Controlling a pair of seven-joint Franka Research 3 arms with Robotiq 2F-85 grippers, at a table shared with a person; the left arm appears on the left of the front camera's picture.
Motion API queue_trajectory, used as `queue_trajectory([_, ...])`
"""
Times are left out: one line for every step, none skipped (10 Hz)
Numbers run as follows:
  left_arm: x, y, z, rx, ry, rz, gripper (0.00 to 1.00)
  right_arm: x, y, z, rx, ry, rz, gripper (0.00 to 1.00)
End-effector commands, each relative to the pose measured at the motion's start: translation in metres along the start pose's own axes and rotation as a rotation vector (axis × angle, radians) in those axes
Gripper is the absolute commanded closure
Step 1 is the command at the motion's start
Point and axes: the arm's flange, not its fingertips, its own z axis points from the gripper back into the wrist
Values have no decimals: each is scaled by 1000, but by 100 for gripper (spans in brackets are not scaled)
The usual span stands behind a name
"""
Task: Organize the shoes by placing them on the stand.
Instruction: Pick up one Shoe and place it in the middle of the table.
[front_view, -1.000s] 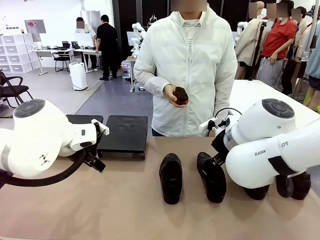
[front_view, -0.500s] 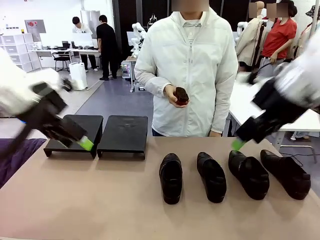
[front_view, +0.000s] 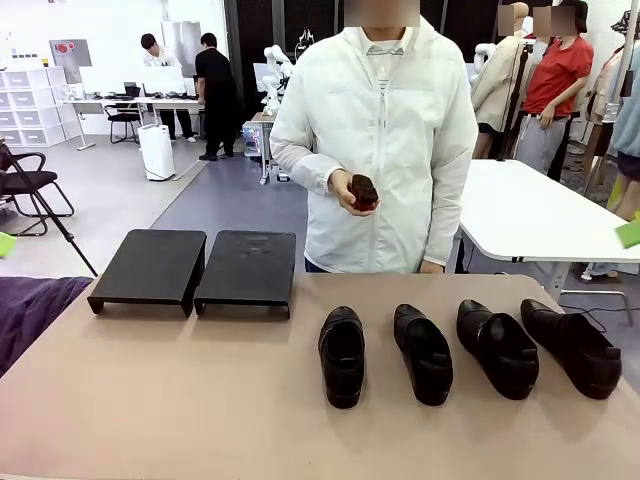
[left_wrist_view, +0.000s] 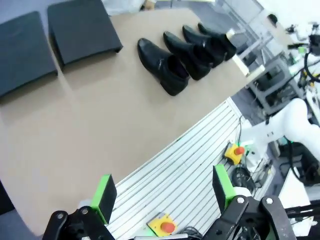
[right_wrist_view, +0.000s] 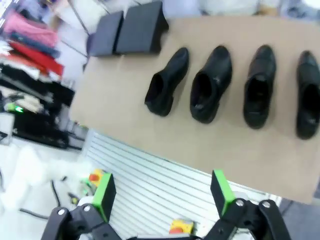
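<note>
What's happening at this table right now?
No shoe is being handled. Four black shoes lie in a row on the table, and the two platforms of the stand beside them are bare. Both arms hang high above the table, jaws open and empty. The person at the far side holds a small dark object in one hand.

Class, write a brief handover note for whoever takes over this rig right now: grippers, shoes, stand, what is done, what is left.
Left gripper: open, holding nothing, high over the near edge of the table.
Right gripper: open, holding nothing, also high over the near edge.
Shoes: all four sit in a row on the table, to the right of the stand.
Stand: two platforms side by side at the far left, no shoe on either.
Done: nothing placed yet.
Left: move all four shoes onto the stand.
</note>
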Motion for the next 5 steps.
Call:
queue_trajectory([-36, 31, -48, -31, -19, 57, 0, -6, -34, -13, 21, -152, -116, 0])
queue_trajectory([0, 0, 0, 0, 0, 0, 0, 0, 0, 0, 0, 0, 0, 0])
queue_trajectory([0, 0, 0, 0, 0, 0, 0, 0, 0, 0, 0, 0, 0, 0])
queue_trajectory([0, 0, 0, 0, 0, 0, 0, 0, 0, 0, 0, 0, 0, 0])
queue_trajectory([0, 0, 0, 0, 0, 0, 0, 0, 0, 0, 0, 0, 0, 0])
